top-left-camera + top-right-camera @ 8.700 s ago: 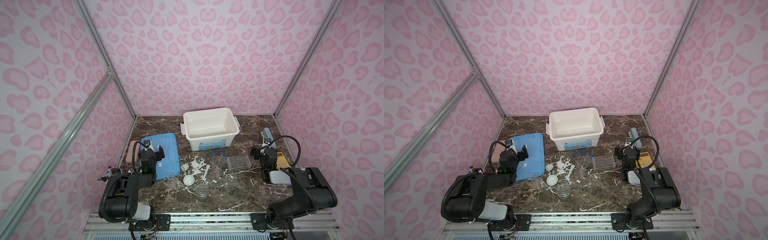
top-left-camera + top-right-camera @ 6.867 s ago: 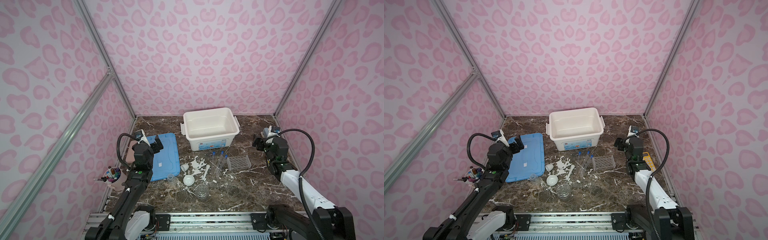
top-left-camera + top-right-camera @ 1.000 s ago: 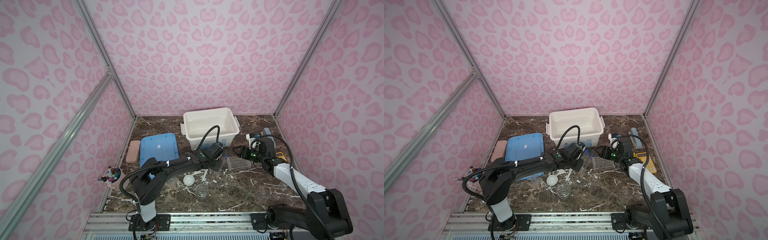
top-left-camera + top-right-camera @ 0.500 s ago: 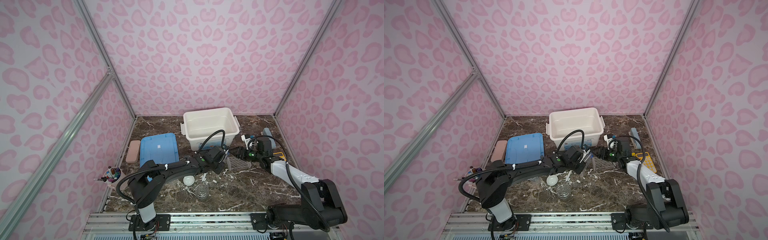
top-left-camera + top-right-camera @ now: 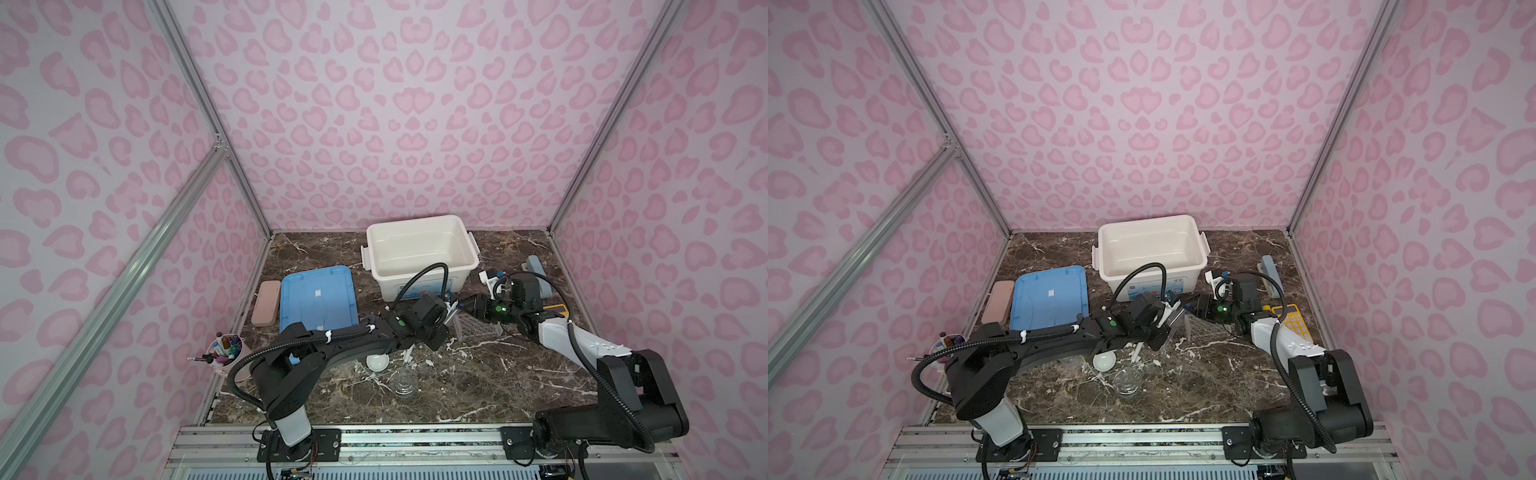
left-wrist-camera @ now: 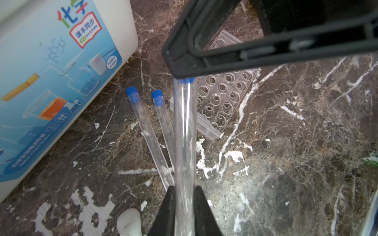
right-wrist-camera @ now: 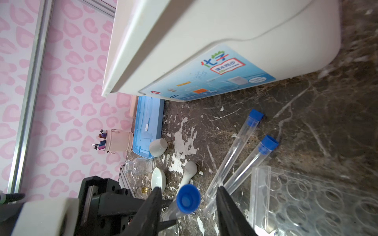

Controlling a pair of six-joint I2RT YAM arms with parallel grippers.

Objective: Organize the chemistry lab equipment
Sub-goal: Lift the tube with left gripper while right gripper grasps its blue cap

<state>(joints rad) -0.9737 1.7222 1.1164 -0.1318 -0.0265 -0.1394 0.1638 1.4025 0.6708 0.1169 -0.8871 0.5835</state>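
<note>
**Test tube held up between the two tools in front of the white bin**

The left tool (image 6: 184, 190) is closed narrow on the lower part of the held test tube (image 6: 184, 132). This clear tube rises from between its fingers, lifted off the tabletop (image 6: 296, 143). The right tool (image 7: 188, 190) sits at the tube's blue cap (image 7: 188, 199). Its two jaws stand apart, one on each side of the cap. The right wrist view shows a gap on both sides, so this tool is not gripping the tube.

In both top views the two tools come tip to tip just in front of the white bin (image 5: 419, 249), near the middle of the tabletop.

The other two test tubes (image 6: 150, 139) (image 6: 164, 126) lie on the tabletop below the held one. Their blue caps point toward the bin and their closed ends draw together. Just beside them the clear plastic rack (image 6: 223, 96) lies with its holes facing up.

The pestle (image 7: 189, 173), the white ceramic dish (image 7: 158, 179), the white cup (image 7: 158, 147) and the flask (image 7: 140, 166) are grouped closer to the blue lid (image 5: 318, 297). The lid lies flat on the tabletop to the left of the bin. The clear glass beaker (image 5: 403, 382) stands apart from them, toward the front edge.

The pink cup of pens (image 5: 224, 353) stands at the far left edge. The yellow calculator (image 5: 1291, 322) lies at the right edge, beside the right arm.
</note>
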